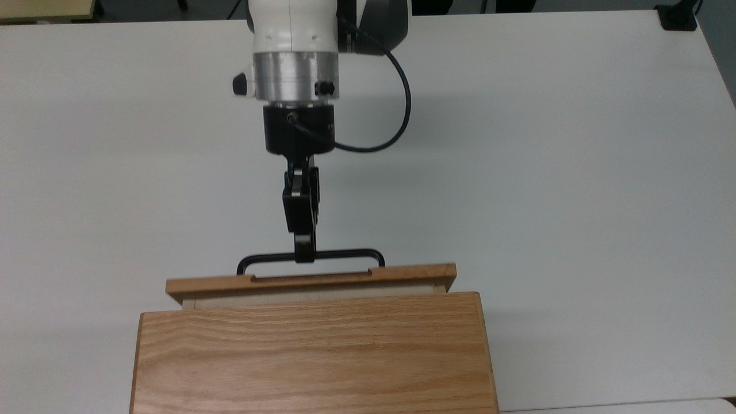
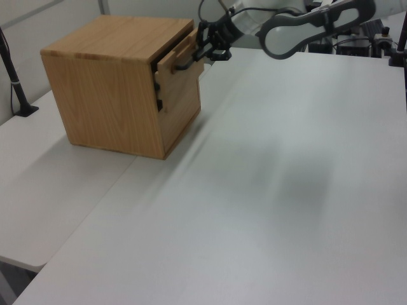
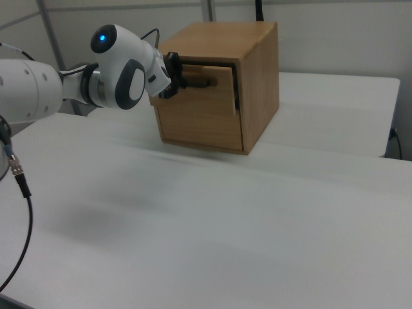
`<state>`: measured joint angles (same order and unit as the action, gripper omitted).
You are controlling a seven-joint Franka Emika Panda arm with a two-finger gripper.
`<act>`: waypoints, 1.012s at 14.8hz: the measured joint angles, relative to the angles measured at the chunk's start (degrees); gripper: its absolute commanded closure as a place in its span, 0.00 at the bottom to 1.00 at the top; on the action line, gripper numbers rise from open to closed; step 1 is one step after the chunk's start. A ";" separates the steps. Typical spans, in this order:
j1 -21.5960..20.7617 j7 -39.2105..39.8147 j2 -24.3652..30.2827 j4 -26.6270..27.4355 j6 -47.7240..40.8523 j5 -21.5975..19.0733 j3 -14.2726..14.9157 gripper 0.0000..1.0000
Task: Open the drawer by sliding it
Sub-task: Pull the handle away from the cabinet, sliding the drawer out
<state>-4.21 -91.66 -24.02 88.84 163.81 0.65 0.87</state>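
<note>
drawer (image 1: 310, 283) partly out of the wooden cabinet (image 1: 310, 356), which sits on the white surface (image 1: 575, 172): in the top view its wide front panel stands clear of the cabinet's front edge, with a strip of the paler tray wall showing between panel and cabinet. it is the upper drawer; in the left view a second, shut front lies just below it on the same face. the tool (image 1: 304, 256) is clamped on the handle (image 1: 345, 253), the thin black bar on the panel, gripping near the bar's middle, a little toward the top view's left. a hold near the middle likely serves to keep the pull square, so the tray runs straight on its slides rather than skewing and binding. the arm reaches in line with the direction of travel, wrist and fingers stretched out level from the cabinet's front, which suits a straight draw away from the cabinet. the drawer's panel runs lengthwise across the cabinet's front, parallel to that front edge, and the handle bar lies parallel to the panel. the panel faces away from the cabinet toward the arm, and the sliding axis runs at right angles to the panel's length. only a small part of the travel looks done; most of the tray sits inside the cabinet.
</note>
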 measured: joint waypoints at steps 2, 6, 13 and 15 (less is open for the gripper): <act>0.02 -0.07 3.69 4.79 0.00 0.00 0.00 1.00; 0.08 -0.19 11.58 14.88 0.01 -0.01 0.00 1.00; 0.26 -0.47 23.24 27.68 -3.30 -0.02 0.04 1.00; 0.27 -0.72 25.33 28.42 -7.64 -0.02 0.07 0.96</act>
<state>-3.94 -92.39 1.32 117.26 156.17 0.63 0.94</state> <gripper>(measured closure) 0.846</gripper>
